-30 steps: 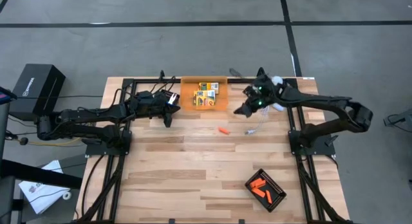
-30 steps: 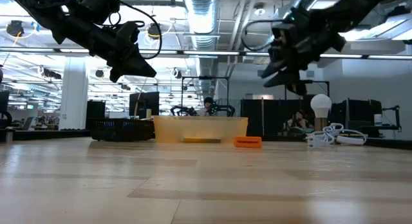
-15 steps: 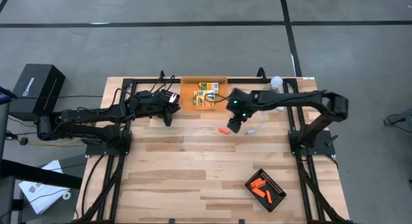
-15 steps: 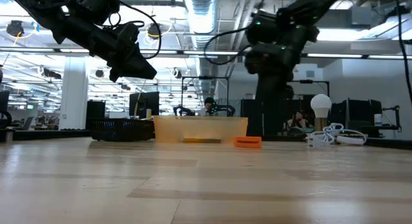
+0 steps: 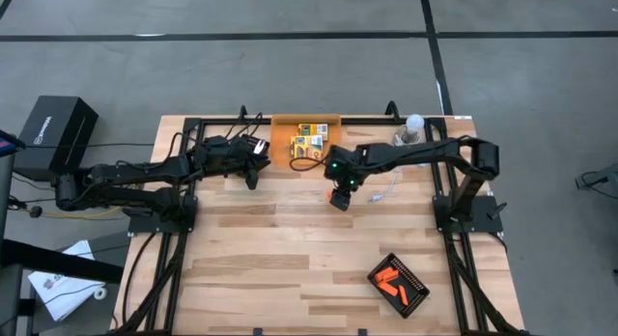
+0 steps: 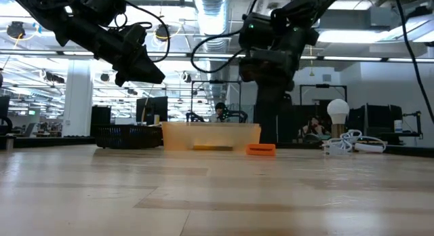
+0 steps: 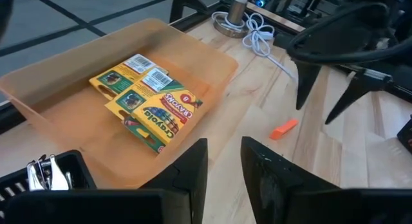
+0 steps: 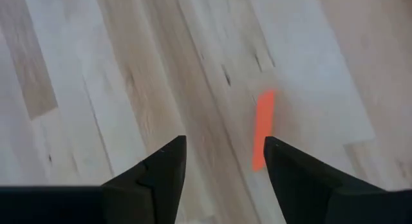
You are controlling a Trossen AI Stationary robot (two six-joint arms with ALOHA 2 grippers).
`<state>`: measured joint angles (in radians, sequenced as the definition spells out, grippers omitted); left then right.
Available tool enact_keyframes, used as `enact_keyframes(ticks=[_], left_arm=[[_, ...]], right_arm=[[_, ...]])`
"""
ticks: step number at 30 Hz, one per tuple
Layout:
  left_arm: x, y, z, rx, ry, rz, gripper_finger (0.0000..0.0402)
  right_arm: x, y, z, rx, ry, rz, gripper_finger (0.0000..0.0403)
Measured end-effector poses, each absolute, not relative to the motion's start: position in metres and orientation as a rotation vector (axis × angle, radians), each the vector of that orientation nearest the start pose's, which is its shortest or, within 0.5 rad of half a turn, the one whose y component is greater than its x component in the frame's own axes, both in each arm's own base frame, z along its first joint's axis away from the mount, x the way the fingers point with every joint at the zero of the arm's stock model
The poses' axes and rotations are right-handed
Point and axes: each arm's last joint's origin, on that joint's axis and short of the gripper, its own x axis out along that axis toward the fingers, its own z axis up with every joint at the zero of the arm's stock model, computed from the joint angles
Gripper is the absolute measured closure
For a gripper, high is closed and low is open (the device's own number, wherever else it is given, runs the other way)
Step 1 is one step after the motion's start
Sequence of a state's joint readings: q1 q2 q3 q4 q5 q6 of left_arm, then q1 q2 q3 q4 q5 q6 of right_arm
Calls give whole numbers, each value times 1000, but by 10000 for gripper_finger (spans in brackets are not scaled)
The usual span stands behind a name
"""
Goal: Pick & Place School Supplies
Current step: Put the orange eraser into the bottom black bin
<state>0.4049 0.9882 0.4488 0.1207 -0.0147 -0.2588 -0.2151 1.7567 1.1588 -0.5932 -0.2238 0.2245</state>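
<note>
One short orange stick (image 8: pixel 262 127) lies flat on the wooden table, also seen in the low view (image 6: pixel 261 150). My right gripper (image 8: pixel 225 166) hangs open just above it, pointing steeply down; the stick lies ahead of the fingertips, nearer one finger. Yellow-and-green crayon boxes (image 7: pixel 148 102) lie inside the orange bin (image 5: pixel 280 143) at the table's far edge. My left gripper (image 7: pixel 224 166) is open and holds nothing, and stays in the air beside the bin's left end (image 5: pixel 253 172). More orange sticks (image 5: pixel 390 281) lie in a black ridged tray at the near right.
A white cable (image 5: pixel 386 186) with a round bulb (image 5: pixel 413 123) lies at the far right, close to my right arm. A black ridged tray (image 5: pixel 410 295) sits near the front right. Another black holder (image 7: pixel 45 179) stands left of the bin. Bare wood spreads across the table's middle and near left.
My right gripper has swung from beside the bulb at the far right toward the table's left and near side. It has sunk a little and tipped to point more steeply down, ending over the orange stick. The stick has not moved.
</note>
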Motion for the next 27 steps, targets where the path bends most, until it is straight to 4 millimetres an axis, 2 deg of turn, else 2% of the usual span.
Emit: enact_keyframes(ticks=[10, 19, 27], left_arm=[[187, 81, 210, -334, 360, 465, 311], [187, 81, 210, -347, 356, 468, 311], [187, 81, 210, -399, 343, 478, 311]], right_arm=[[339, -66, 162, 423, 1237, -142, 204], [339, -73, 173, 407, 1177, -190, 208], [343, -73, 173, 391, 1144, -176, 206]])
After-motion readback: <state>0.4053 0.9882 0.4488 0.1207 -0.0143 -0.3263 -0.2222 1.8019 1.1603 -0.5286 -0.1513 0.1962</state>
